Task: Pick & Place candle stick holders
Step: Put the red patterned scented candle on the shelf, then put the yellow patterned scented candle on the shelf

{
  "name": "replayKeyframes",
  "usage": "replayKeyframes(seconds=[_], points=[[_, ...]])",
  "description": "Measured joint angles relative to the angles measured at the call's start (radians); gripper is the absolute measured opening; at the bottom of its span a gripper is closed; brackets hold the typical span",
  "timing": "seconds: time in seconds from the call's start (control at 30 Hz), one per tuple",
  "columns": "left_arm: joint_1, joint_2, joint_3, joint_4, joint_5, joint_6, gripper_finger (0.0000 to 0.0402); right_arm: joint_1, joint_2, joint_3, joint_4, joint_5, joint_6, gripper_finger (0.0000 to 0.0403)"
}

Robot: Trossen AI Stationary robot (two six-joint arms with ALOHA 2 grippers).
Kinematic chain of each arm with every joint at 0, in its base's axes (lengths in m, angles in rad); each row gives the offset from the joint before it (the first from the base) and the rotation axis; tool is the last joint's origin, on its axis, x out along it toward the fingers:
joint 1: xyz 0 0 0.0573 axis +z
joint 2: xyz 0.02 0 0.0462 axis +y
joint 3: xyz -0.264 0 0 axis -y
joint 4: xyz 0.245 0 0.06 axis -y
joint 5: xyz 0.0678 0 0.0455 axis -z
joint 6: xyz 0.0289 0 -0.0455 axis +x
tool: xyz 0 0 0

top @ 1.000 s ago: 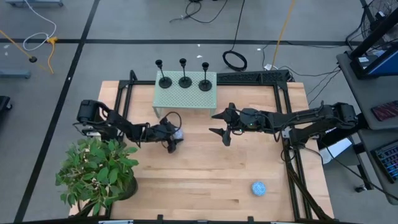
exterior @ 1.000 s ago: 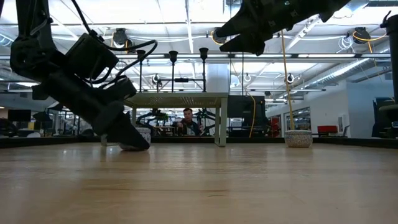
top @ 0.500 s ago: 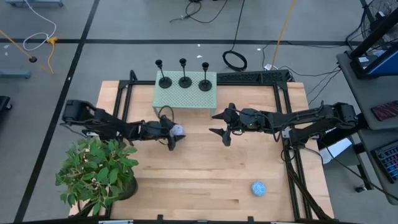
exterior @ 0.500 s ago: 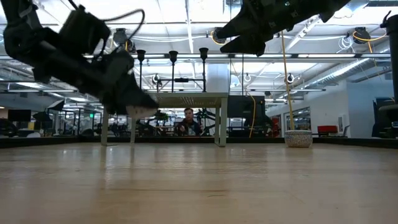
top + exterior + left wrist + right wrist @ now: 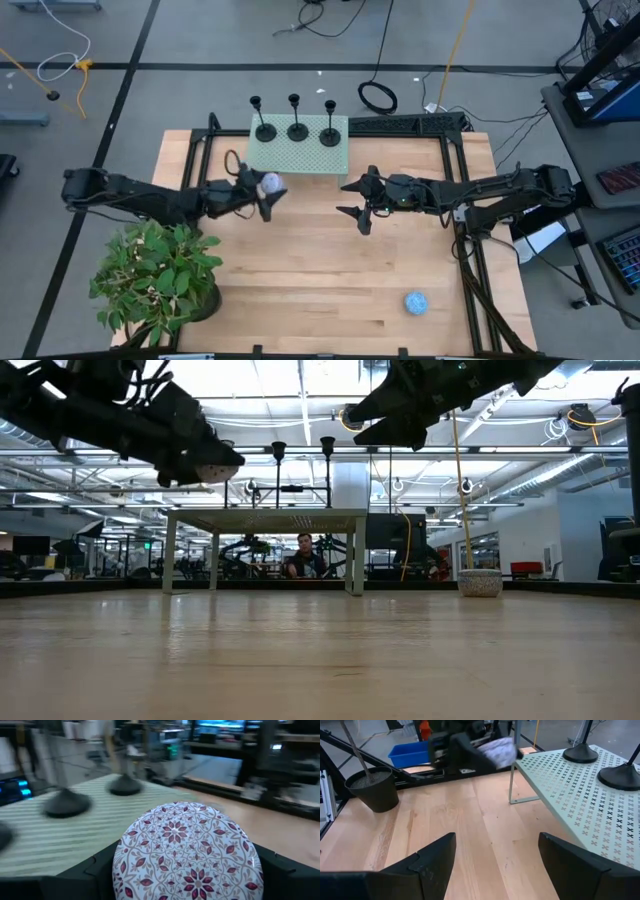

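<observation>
Three candle stick holders [image 5: 296,125] in a row on a pale green perforated stand [image 5: 297,160], bench [image 5: 330,280] at 12 o'clock.

Left end effector [image 5: 266,187]: raised off the bench, clenched on a patterned round tin, just beside the stand's near-left corner. Right end effector [image 5: 358,199]: raised at bench centre, fingers spread, grasping nothing. Potted plant [image 5: 160,275] at 8 o'clock; blue round tin at 5 o'clock.

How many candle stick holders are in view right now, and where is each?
3, all upright in a row along the far edge of the pale green perforated stand: left holder, middle holder, right holder. None appears hidden; neither gripper holds one.
</observation>
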Motion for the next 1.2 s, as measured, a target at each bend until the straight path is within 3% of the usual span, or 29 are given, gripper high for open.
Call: replayKeyframes(seconds=[0.43,0.57,0.9,1.2], points=[[0.304,-0.065,0.0,-0.095,-0.024,0.07,0.0294,0.0,0.0,0.0,0.0,0.0,0.0,0.0279],[0.373,-0.064,0.0,-0.16,-0.006,0.072,0.0317,0.0,0.0,0.0,0.0,0.0,0.0,0.0279],[0.441,-0.064,0.0,-0.181,0.145,0.102,0.0295,0.0,0.0,0.0,0.0,0.0,-0.029,0.0279],[0.477,-0.064,0.0,-0.095,0.163,0.153,0.0349,0.0,0.0,0.0,0.0,0.0,-0.03,0.0279]])
